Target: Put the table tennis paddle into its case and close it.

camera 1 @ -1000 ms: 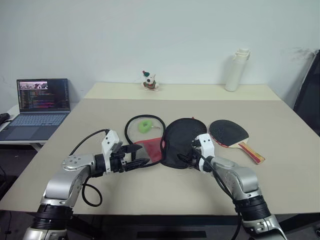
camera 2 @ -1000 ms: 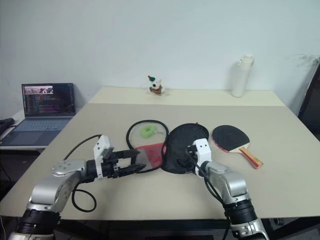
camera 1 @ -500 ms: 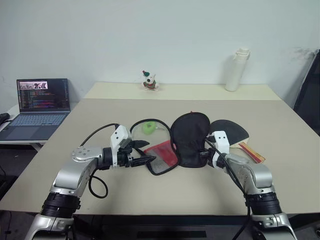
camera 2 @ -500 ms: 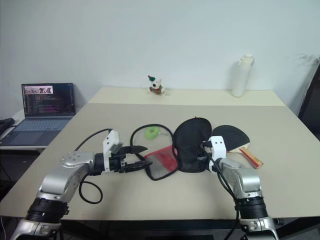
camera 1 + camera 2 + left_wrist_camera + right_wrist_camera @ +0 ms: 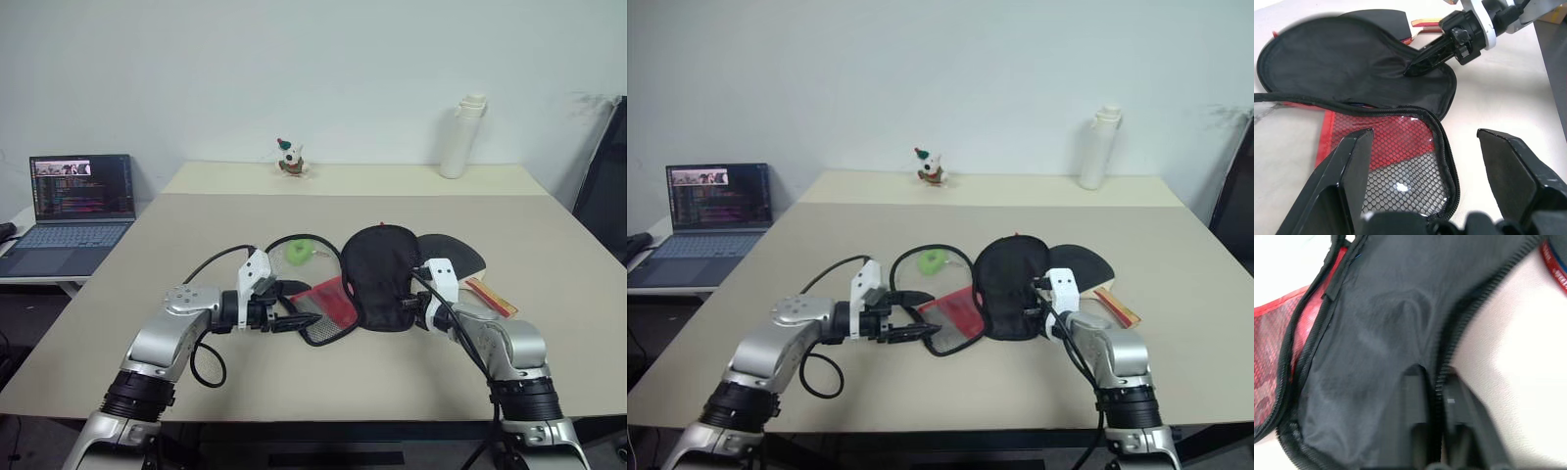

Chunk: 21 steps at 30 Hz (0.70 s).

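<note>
Left eye view: the case (image 5: 377, 279) lies unzipped on the bench (image 5: 196, 235), its black half spread flat and its red mesh half (image 5: 328, 308) folded out toward the left. The paddle (image 5: 456, 262) lies outside the case, just beside its right edge and partly hidden behind it. The left tool (image 5: 294, 311) sits level at the mesh half, fingers apart, holding nothing. The right tool (image 5: 409, 305) meets the near right edge of the black half. A green object (image 5: 301, 251) lies inside the rim of the mesh half. A laptop (image 5: 69, 211) stands at far left, a figurine (image 5: 289, 159) and a white bottle (image 5: 462, 137) at the back.

Left wrist view: the left tool's fingers (image 5: 1352, 169) stand wide apart on either side of the mesh half's zipped rim, touching nothing. The right tool's tip presses on the black fabric.

Right wrist view: the right tool (image 5: 1432, 382) is pinched on the case's zip edge, one finger on each side.
</note>
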{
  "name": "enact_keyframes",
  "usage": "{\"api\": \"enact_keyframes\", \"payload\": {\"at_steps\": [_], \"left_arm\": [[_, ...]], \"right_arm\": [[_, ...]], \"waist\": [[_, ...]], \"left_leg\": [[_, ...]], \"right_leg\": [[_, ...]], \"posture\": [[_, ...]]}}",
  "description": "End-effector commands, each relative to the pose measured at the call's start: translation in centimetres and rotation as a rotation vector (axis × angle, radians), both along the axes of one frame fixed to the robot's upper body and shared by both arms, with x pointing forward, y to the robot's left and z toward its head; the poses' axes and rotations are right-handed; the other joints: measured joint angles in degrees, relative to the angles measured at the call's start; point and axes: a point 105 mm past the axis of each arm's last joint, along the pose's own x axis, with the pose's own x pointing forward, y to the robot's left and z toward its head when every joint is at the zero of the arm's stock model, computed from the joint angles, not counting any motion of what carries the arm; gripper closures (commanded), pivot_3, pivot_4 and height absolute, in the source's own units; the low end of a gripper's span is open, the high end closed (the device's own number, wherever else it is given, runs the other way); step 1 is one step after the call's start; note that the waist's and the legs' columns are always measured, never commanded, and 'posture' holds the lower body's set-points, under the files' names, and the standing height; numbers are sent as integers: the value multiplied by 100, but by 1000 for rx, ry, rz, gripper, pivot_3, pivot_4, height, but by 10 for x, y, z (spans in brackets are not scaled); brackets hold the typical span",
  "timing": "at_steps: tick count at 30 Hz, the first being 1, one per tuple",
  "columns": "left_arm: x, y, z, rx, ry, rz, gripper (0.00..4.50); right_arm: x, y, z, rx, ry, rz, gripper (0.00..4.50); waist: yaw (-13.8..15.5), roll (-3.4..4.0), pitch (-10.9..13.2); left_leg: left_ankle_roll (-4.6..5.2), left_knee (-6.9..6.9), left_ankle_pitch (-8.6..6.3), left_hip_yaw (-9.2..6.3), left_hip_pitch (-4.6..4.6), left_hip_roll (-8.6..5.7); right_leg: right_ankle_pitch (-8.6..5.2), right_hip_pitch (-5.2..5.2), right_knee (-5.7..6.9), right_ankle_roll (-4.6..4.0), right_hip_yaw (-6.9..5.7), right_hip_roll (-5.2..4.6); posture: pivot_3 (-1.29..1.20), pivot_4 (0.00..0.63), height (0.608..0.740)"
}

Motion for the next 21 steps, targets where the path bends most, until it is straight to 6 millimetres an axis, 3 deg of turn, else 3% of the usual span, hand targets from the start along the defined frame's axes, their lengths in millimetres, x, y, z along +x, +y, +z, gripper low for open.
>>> {"api": "enact_keyframes", "payload": {"at_steps": [1, 4, 8, 12, 14, 21], "left_arm": [[-2, 0, 8, 4, -45, -20, 811], [-4, 2, 6, 8, -45, -16, 811], [-5, 4, 4, 6, -42, -14, 811], [-9, 1, 6, -12, -37, -26, 811], [-9, -4, 11, -27, -45, -45, 811], [-4, -14, 32, -47, -96, -92, 811]], "right_arm": [[5, -12, 28, -62, -138, -14, 2499], [-1, -27, 37, -167, -196, 37, 1478], [-8, -44, 51, -154, -220, 105, 20], [-7, -70, 60, -181, -226, 102, 20], [1, -93, 62, -221, -218, 48, 20], [27, -138, 49, -247, -135, -62, 20]], "waist": [[0, 1, 1], [6, 3, 2], [9, 2, 3], [9, 3, 5], [9, 3, 5], [6, 1, 7]], "left_leg": [[0, 0, 0, 0, -1, 0], [0, 0, 0, 0, -2, -2], [1, 0, -1, 1, -4, -1], [1, 1, 0, 1, -2, 0], [1, 1, 0, 1, -2, 0], [1, 3, 0, 30, 1, -3]], "right_leg": [[0, 0, 0, 0, -1, 0], [-2, -1, -2, 3, -1, -1], [-3, 0, -7, 5, -1, -2], [-15, 0, -4, 25, -2, 1], [-15, 0, -4, 26, -2, 1], [-12, 0, -4, 24, 3, 2]], "posture": [[0, 150, 740], [0, 150, 740], [0, 150, 740], [0, 150, 740], [0, 150, 740], [0, 150, 740]]}}
